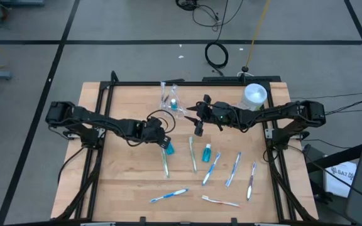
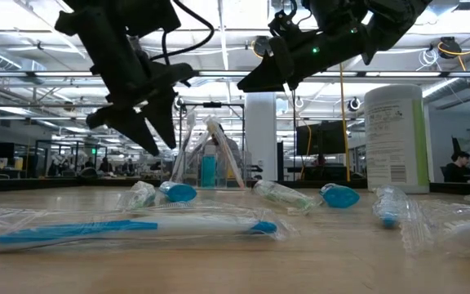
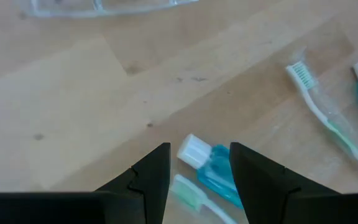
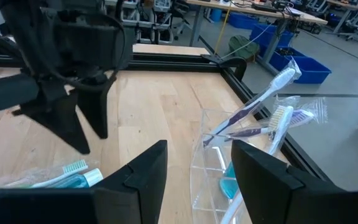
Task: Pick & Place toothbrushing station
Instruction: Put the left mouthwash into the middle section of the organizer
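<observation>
My left gripper (image 1: 163,135) is open and hovers just above a small bottle of teal mouthwash that lies flat on the table. In the left wrist view the bottle's white cap (image 3: 193,151) shows between the fingers. My right gripper (image 1: 198,122) is open and empty, in the air beside a clear plastic cup (image 1: 171,100). The cup (image 4: 211,167) stands at the far middle and holds several toothbrushes (image 4: 263,99). A second teal bottle (image 1: 207,152) and several wrapped toothbrushes (image 1: 233,169) lie flat on the near half.
A tall white canister (image 1: 254,95) stands at the far right, behind my right arm, and shows in the low view (image 2: 394,139). The black frame rails (image 1: 99,113) run along the table's sides. Bare wood (image 1: 121,176) lies at the near left.
</observation>
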You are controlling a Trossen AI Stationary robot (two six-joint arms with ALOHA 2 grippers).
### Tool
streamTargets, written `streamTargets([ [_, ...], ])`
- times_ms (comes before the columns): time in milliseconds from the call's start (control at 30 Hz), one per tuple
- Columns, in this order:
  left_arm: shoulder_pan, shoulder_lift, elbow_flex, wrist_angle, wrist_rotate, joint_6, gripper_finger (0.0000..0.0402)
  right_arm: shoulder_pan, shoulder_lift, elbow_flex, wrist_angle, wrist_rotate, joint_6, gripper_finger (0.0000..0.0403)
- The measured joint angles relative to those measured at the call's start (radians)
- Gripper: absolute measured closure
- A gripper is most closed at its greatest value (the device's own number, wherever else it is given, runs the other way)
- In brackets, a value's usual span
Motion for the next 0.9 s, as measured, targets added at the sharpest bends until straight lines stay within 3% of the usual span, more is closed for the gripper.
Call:
streamTargets([
  [567, 0.000, 0.155, 0.000, 0.080, 0.102, -0.292, 0.0229, 0.000, 0.000, 0.000, -0.003, 0.000, 0.000, 0.0229],
  [900, 0.028, 0.182, 0.000, 0.144, 0.087, -0.280, 0.0229, 0.000, 0.000, 0.000, -0.003, 0.000, 0.000, 0.0229],
])
